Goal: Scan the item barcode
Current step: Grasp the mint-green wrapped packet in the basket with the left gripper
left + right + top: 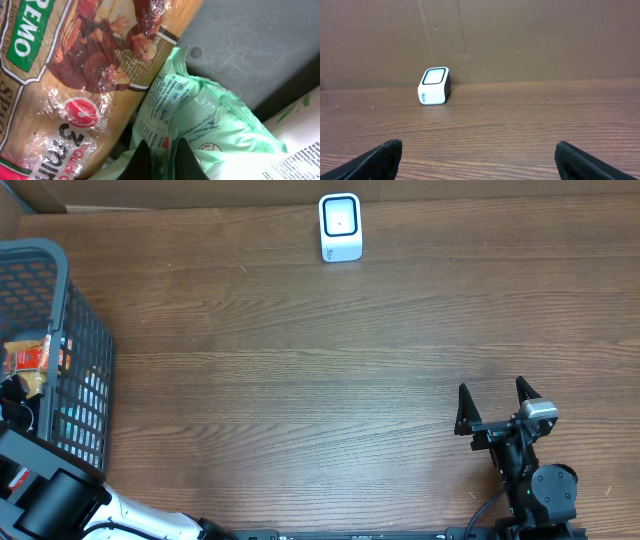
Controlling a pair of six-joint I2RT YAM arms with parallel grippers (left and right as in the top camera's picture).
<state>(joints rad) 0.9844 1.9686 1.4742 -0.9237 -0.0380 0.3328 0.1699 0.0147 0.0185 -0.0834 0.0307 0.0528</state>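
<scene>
Pale-green plastic bunches between the closed fingers of the left gripper, which pinches a green pouch inside the grey mesh basket at the left edge of the wooden table, beside a San Remo spaghetti packet. Near right, the right gripper rests with jaws spread wide and empty, facing the white barcode scanner at the far edge.
</scene>
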